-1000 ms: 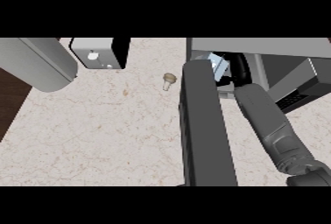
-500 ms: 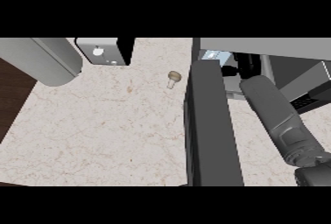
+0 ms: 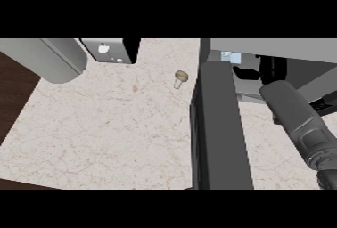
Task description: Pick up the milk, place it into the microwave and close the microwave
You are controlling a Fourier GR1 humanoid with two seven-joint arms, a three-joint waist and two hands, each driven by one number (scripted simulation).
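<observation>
The microwave [image 3: 289, 49] stands at the right with its dark door [image 3: 220, 129] swung open toward me. My right forearm runs up from the lower right corner into the cavity. The black right hand [image 3: 271, 70] is inside, partly under the microwave's top edge. A small white and light-blue piece of the milk [image 3: 230, 56] shows just left of the hand. Most of the carton is hidden. My left hand does not show.
A small mushroom [image 3: 179, 78] lies on the speckled counter [image 3: 112, 133] left of the door. A white and black appliance [image 3: 108, 50] stands at the back. A big grey cylinder [image 3: 46, 58] fills the upper left. The counter's edge and dark floor [image 3: 12, 102] are at the left.
My right hand has let go of the milk and drawn back to the right, and less of the carton shows. The whole scene has slid rightward in the view.
</observation>
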